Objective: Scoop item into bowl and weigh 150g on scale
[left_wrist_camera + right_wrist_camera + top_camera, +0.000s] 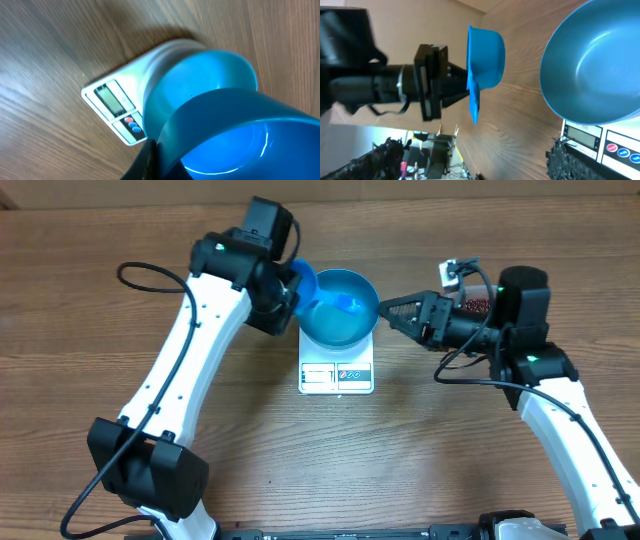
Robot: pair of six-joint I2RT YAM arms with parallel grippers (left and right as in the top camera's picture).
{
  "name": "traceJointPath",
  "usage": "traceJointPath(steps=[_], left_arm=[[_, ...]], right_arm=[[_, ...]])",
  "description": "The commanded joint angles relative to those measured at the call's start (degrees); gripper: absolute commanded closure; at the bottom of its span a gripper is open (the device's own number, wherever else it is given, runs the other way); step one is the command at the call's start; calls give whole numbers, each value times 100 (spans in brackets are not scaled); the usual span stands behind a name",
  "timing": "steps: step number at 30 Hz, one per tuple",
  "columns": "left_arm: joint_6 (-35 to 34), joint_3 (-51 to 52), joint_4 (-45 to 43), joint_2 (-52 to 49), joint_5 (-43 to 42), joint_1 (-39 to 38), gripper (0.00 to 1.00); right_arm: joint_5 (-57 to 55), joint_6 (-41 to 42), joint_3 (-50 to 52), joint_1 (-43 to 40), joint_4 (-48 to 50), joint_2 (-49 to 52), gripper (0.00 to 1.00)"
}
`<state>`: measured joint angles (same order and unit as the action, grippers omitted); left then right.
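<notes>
Because the right gripper [392, 311] hangs open well above the bowl [330, 332], it won't nudge it off the scale [337, 377]; the left gripper [288, 288] clamps the scoop [304, 282].

1. Your bowl [340, 320] was bright blue; scoop [486, 56] the same blue.
2. Your scale [336, 377] was white, its buttons [133, 125] red and blue.
3. Your table [90, 330] showed brown wood grain.
4. Your beans [476, 305] were dark red.

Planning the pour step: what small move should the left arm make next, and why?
Probably bring the scoop's handle toward the open right gripper: it looks empty in the shut left pincer, and the bowl on the scale holds nothing yet.
</notes>
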<state>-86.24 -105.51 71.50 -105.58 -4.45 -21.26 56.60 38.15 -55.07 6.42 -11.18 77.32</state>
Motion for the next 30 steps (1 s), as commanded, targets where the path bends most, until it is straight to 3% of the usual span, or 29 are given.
traceJointPath(steps=[1,7,19,25,30], left_arm=[[-474,-129,-4,144,42,-186,96],[-909,-129,-2,144,44,-463,96],[-1327,-127,-46,144,44,-756,96],[-1327,-125,-151,140,46,-874,95],[-1379,-125,-192,136,44,-953,96]], right_arm=[[-562,258,-125,173,39,-42,9],[-702,260,-127,286,61,-42,18],[-798,258,-125,291,90,-42,19],[-798,258,-125,291,245,-42,34],[-804,256,-127,291,258,-42,39]])
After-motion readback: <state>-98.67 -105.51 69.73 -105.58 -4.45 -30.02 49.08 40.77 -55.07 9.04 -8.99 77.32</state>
